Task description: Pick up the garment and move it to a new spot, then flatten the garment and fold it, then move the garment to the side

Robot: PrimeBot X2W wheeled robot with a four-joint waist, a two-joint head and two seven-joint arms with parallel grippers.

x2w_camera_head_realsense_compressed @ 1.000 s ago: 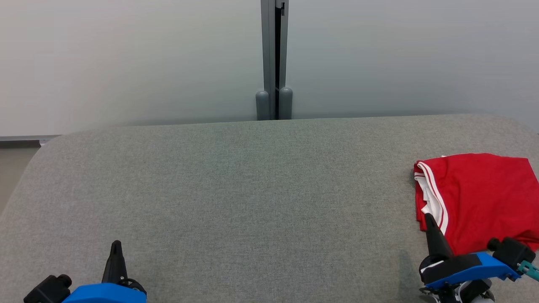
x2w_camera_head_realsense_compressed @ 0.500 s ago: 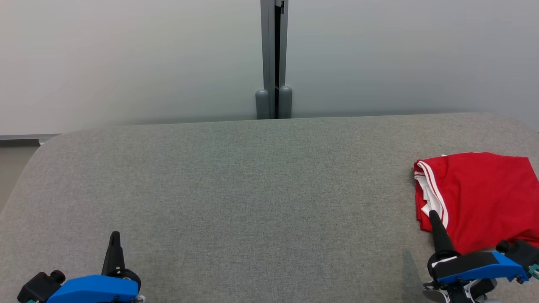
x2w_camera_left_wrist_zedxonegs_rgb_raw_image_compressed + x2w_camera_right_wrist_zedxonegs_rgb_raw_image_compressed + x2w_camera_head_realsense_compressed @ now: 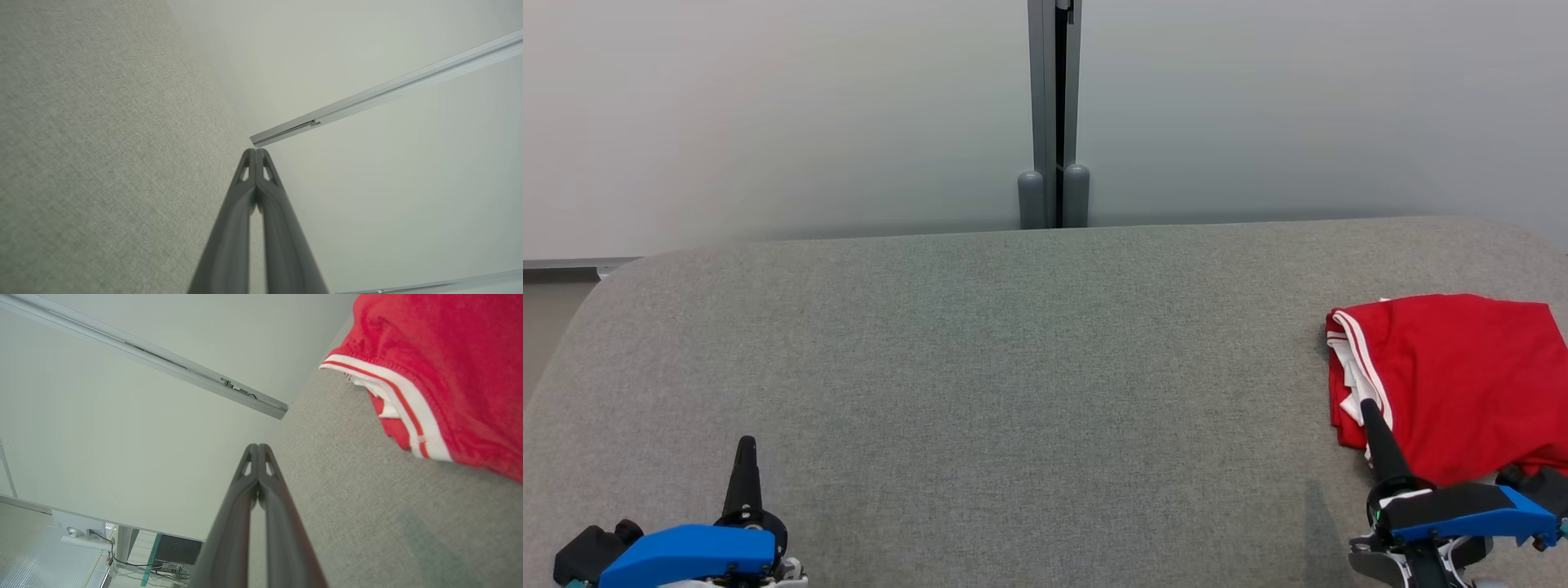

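Grey padded surface (image 3: pixel 1013 367) is taking up most of the head view. Its far edge is running side to side at 12 o'clock under the wall panels (image 3: pixel 768 122), rounded corners are curving away at 10 and 2 o'clock, and a strip of floor (image 3: pixel 543 327) is showing past the 9 o'clock side. Red garment (image 3: pixel 1462 384) is lying folded at 3 o'clock on the surface with its right side running out of frame, so I cannot tell how close it is sitting to that edge. Open grey surface is stretching from the garment across the centre to 9 o'clock, giving wide room for moving. Left gripper (image 3: pixel 745 445) is hanging at 7 o'clock, jaws pressed together on nothing; in the left wrist view its fingers (image 3: pixel 229 245) are meeting at the tips over the surface. Right gripper (image 3: pixel 1367 406) is sitting at 4 o'clock, jaws closed and empty too. In the head view its tip is overlapping the garment's white-striped hem (image 3: pixel 1360 367), but in the right wrist view the closed fingers (image 3: pixel 286 539) are standing apart from the cloth, with the hem at 2 o'clock of them. Counting: one garment, two grippers, two wall panels, one post (image 3: pixel 1054 98) between them, two rounded caps (image 3: pixel 1031 200) at its base.
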